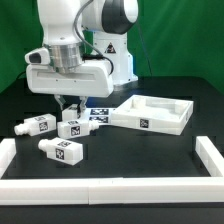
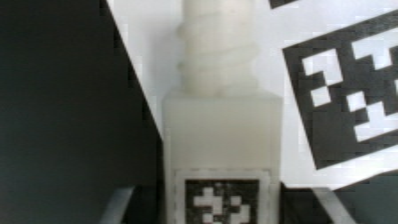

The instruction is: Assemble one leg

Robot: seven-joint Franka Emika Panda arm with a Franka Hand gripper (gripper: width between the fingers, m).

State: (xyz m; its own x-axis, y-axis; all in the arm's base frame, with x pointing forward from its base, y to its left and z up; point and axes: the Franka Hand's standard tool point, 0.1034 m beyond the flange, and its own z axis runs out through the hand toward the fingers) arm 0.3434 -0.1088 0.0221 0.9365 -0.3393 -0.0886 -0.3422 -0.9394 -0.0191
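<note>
In the wrist view a white leg [image 2: 221,120] with a black-and-white tag on its blocky end lies lengthwise between my fingers [image 2: 121,206], half over the marker board [image 2: 347,90]. The gripper [image 2: 224,206] is closed on it. In the exterior view the gripper [image 1: 70,104] hangs low over the table at centre left and mostly hides that leg. Three more legs lie near it: one at the exterior view's left [image 1: 35,125], one just in front [image 1: 72,129], and one nearer the front [image 1: 62,151].
The large white tray-like tabletop [image 1: 150,113] lies at the exterior view's right. The marker board [image 1: 97,114] lies between it and the gripper. A low white wall [image 1: 110,186] borders the table's front, with side pieces at left [image 1: 8,150] and right [image 1: 208,155].
</note>
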